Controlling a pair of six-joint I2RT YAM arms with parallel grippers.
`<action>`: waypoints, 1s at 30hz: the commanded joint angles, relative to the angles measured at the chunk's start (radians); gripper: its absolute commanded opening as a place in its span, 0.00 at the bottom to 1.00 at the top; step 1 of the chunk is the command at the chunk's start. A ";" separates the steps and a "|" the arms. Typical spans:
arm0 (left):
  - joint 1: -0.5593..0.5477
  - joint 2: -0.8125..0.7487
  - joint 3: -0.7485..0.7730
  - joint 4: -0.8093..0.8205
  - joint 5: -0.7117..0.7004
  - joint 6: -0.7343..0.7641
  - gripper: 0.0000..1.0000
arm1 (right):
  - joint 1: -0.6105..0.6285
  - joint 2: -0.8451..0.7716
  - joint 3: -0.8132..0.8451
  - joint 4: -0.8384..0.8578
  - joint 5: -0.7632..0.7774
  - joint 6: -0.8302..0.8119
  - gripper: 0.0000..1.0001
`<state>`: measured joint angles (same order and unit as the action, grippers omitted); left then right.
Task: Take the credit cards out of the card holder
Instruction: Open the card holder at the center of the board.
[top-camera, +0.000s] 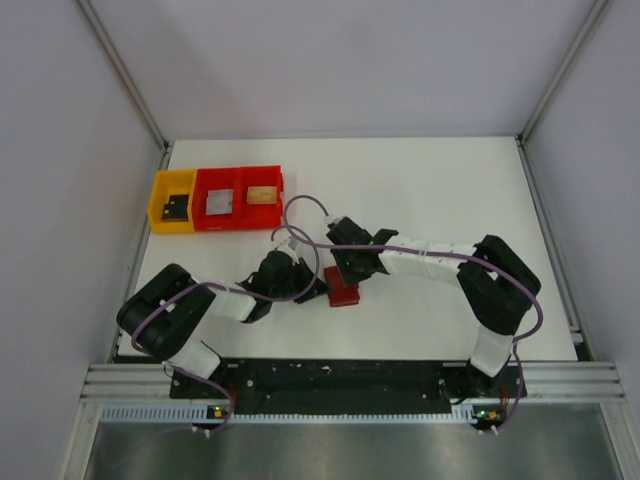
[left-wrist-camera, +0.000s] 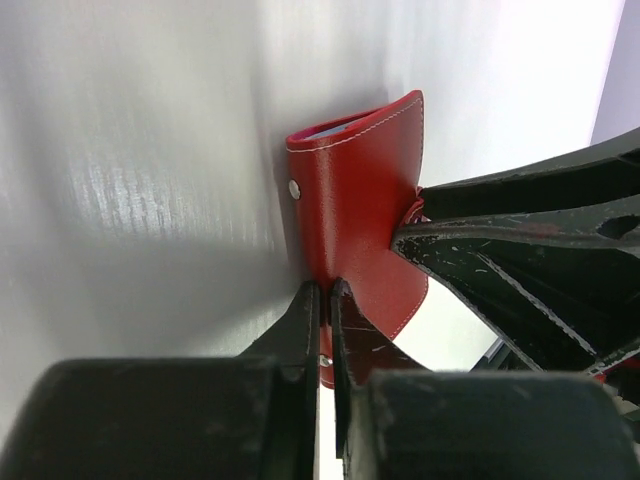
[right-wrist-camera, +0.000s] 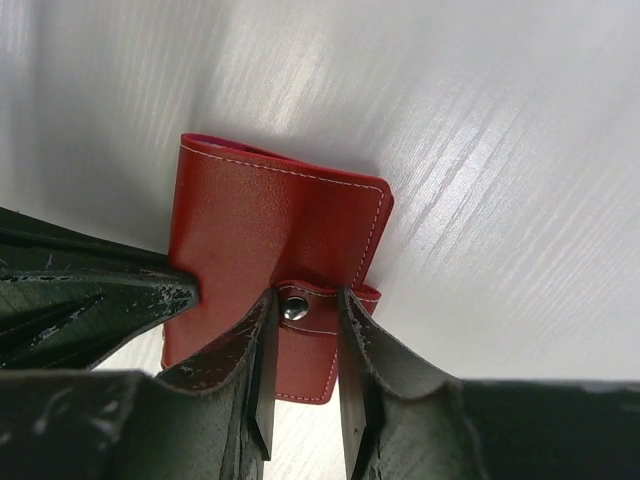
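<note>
Centrally, the closed card holder (top-camera: 343, 293) lies between both arms: left gripper (left-wrist-camera: 322, 300) is closed at its left edge, right gripper (right-wrist-camera: 303, 330) sits part-open astride the snap tab (right-wrist-camera: 293, 308).

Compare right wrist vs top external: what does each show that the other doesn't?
Right wrist only: the card holder is closed, its metal snap between the right gripper's parted fingers; white stitching shows. Top external only: both whole arms, and a row of bins, one yellow and two red, at the table's far left. Both: the red card holder with the left gripper at its edge too.
</note>
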<state>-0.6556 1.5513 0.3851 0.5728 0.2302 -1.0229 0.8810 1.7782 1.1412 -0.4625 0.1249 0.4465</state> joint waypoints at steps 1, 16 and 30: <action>-0.015 0.023 0.006 -0.028 -0.022 0.014 0.00 | 0.018 0.010 0.020 0.002 0.015 -0.002 0.21; -0.015 -0.010 -0.005 -0.077 -0.069 0.009 0.00 | -0.102 -0.164 -0.076 0.004 0.044 -0.023 0.00; -0.015 -0.057 -0.009 -0.091 -0.084 0.003 0.00 | 0.005 -0.174 -0.074 0.108 0.070 -0.048 0.45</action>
<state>-0.6682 1.5200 0.3866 0.5297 0.1860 -1.0306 0.8097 1.6054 0.9920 -0.4229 0.1421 0.4107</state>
